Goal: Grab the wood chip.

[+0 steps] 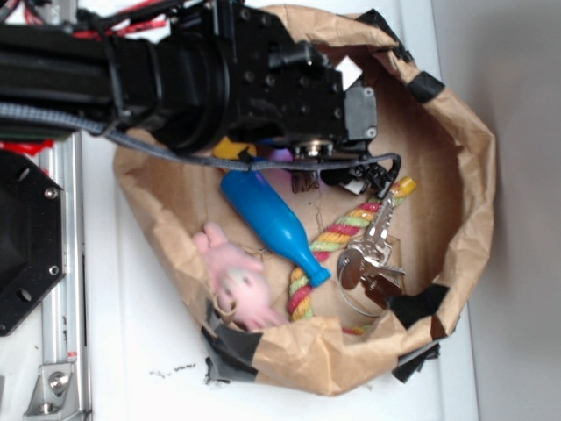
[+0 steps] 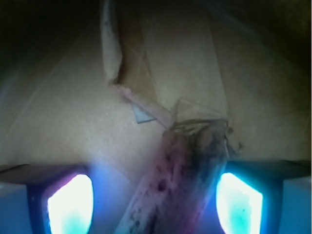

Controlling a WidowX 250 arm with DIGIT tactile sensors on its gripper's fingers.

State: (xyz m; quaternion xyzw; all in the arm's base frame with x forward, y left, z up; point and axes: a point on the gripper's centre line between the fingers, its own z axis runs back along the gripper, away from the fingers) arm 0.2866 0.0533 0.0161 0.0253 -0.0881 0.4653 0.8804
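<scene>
You are working inside the brown paper bag (image 1: 456, 175), its torn rim held with black tape, and the arm (image 1: 175, 70) covers the far half of it. Lying loose near your path are the blue bottle toy (image 1: 267, 224), the coloured rope (image 1: 351, 230), the pink plush toy (image 1: 237, 279) and the keys (image 1: 372, 254). The main risk, as I judge it: the wood chip (image 2: 185, 175) lies slanted across the gap, so closing on it may twist it or squeeze it out. The torn paper flap (image 2: 111, 44) just beyond could also snag if you push forward. In the wrist view the gripper (image 2: 156, 197) has its lit fingers (image 2: 70, 202) spread wide, touching nothing. The chip sits between them on the bag floor, nearer the right one, its upper end beyond the tips
</scene>
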